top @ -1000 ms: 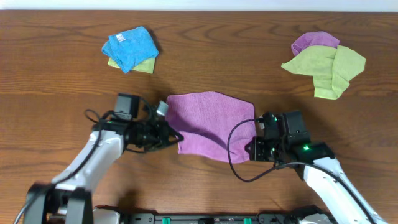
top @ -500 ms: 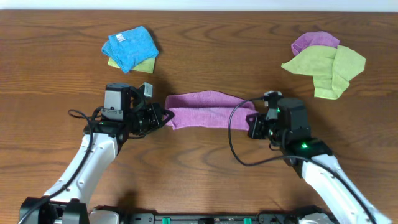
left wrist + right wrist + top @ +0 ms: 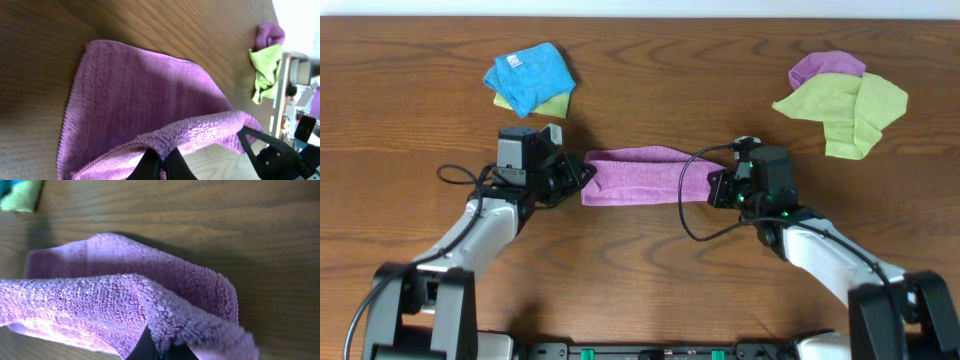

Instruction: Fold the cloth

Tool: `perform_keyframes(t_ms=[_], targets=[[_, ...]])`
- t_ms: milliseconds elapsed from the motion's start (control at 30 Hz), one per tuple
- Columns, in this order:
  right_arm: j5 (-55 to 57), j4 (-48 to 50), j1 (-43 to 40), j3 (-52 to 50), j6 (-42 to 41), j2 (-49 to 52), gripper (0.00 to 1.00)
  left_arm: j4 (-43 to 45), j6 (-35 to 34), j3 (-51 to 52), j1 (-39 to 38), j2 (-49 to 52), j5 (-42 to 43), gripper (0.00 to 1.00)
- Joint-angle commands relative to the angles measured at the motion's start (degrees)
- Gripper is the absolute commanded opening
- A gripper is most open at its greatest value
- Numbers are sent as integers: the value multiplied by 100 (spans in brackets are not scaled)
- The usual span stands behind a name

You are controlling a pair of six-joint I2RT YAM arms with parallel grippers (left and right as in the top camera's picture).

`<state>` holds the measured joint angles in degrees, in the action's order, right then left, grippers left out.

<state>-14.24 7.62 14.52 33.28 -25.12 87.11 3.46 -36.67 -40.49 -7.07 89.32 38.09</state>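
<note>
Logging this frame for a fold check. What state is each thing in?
cloth: doubled over, top layer raised, held at both ends.
left gripper: shut on cloth.
right gripper: shut on cloth.
blue cloth: folded, lying on a lime cloth.
green cloth: crumpled, overlapping a purple cloth.

The soft lilac-purple terry cloth (image 3: pixel 635 176) lies as a narrow band across the middle of the brown wooden tabletop (image 3: pixel 640 270), doubled over on itself. Its lower layer rests flat on the wood. Its fluffy upper edge arches above, pinched at one end by the left claw (image 3: pixel 162 162) and at the other by the right claw (image 3: pixel 160 350).
</note>
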Motion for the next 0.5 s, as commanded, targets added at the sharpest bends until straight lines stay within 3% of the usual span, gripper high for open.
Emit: perform_keyframes(t_ms=[0, 467], targets=[[262, 153, -20, 286, -55, 293, 1, 52, -85, -68, 31, 181, -286, 6], [330, 433, -17, 1154, -52, 1423, 1, 481, -111, -68, 31, 509, -748, 6]])
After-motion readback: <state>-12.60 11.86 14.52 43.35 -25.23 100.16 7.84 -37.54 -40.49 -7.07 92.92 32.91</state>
